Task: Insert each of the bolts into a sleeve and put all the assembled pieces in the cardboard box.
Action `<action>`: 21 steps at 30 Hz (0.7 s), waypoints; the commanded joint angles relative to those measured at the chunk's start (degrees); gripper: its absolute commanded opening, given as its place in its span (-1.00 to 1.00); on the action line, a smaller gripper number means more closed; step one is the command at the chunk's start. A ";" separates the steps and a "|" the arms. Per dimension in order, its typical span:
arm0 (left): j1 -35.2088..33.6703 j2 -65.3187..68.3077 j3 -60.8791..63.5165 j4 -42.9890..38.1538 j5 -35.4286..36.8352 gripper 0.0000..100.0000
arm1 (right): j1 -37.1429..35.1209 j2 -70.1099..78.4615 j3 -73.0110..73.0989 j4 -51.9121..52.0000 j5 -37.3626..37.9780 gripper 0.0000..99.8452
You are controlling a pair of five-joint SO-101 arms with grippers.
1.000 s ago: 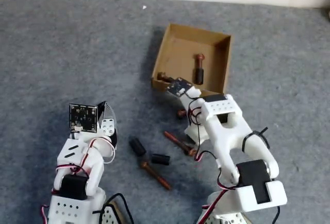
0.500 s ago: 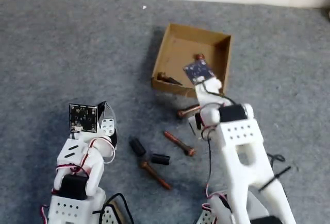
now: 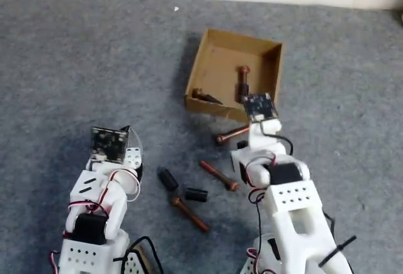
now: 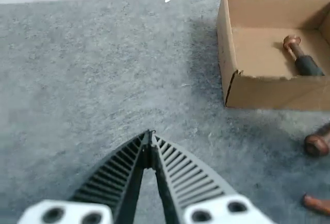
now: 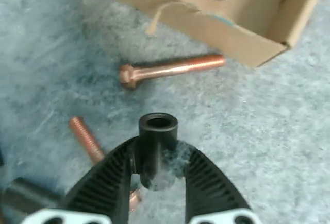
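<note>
We have a grey tabletop (image 3: 82, 53) with the cardboard box (image 3: 220, 57) at far centre. In it lie a sleeved bolt (image 3: 242, 82) and a second bolt (image 3: 204, 95) by the near wall. Right jaws pinch a black sleeve (image 5: 158, 131) near the box. Left jaws are pressed together over bare tabletop. A loose bolt (image 3: 232, 134) lies just outside the box. Two more bolts (image 3: 219, 174) and two spare sleeves (image 3: 167, 178) lie between the arms.

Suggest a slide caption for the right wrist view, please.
The right gripper grips a black sleeve near a copper bolt lying outside the cardboard box.
</note>
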 commanded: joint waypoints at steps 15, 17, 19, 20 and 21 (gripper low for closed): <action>4.53 0.13 -17.01 24.53 -22.77 -0.98 | 7.25 -4.00 1.27 -5.67 -3.87 -0.99; 6.02 0.13 -17.80 26.37 -23.12 -0.98 | 7.52 -4.00 1.27 -5.67 -3.87 -0.99; 7.52 0.66 -18.51 27.96 -24.62 -0.98 | 8.57 -4.00 1.27 -5.67 -3.87 -0.99; 8.48 1.71 -19.12 28.48 -25.23 -0.98 | 9.27 -4.00 1.19 -5.67 -3.96 -0.99; 9.19 3.38 -19.65 28.48 -25.49 -0.98 | 9.98 -4.00 1.10 -5.67 -4.48 -0.99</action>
